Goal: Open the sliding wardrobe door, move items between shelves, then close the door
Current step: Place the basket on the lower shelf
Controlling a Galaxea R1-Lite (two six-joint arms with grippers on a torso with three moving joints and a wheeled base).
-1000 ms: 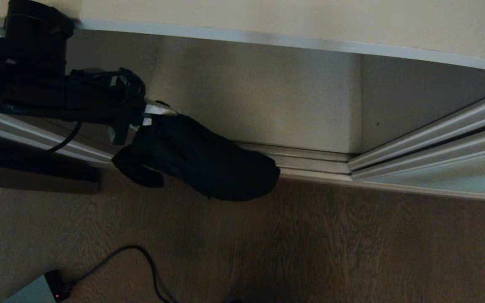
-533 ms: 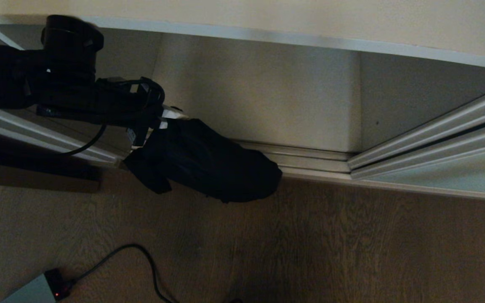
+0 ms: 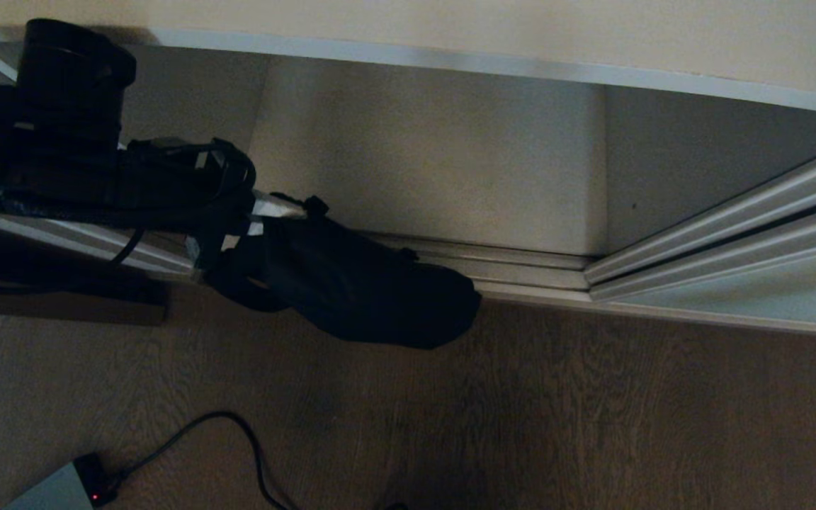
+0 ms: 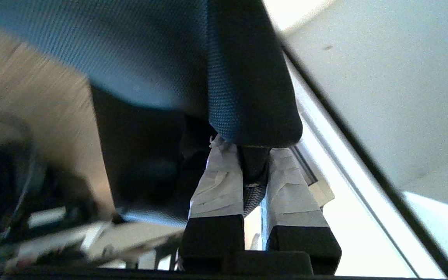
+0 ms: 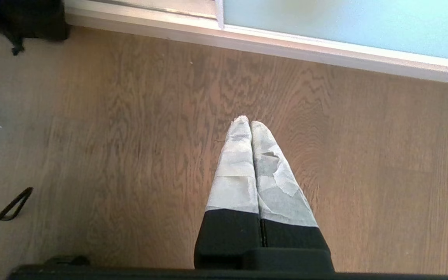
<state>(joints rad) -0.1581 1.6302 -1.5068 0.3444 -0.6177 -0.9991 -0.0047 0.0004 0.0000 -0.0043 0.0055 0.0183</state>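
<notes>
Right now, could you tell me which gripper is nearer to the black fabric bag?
Left. The left gripper is shut on the black fabric bag; the right gripper hangs shut over the wood floor, apart from it.

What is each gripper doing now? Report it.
Left gripper: shut on the soft black fabric bag.
Right gripper: shut, holding nothing, above the wooden floor.

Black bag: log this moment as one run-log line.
left gripper: shut on black bag | bag: hanging over the door track, wardrobe open | right gripper: shut, empty, over the floor
</notes>
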